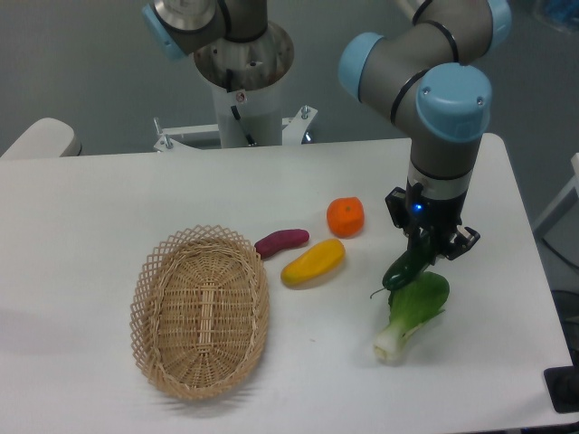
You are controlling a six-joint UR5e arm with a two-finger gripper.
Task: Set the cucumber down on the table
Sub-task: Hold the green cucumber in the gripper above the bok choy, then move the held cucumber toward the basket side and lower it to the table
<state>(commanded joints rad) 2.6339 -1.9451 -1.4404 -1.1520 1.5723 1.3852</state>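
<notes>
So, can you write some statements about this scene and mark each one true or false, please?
1. The gripper holds the cucumber. True.
2. The basket has fruit inside. False: nothing lies in it.
3. The cucumber is beside the basket. False: it is far to the right, by the bok choy.
4. The orange sits on the table, above the yellow fruit in the picture. True.
5. The purple vegetable lies between the basket and the yellow fruit. True.
6. The bok choy is in the gripper. False: it lies on the table.
</notes>
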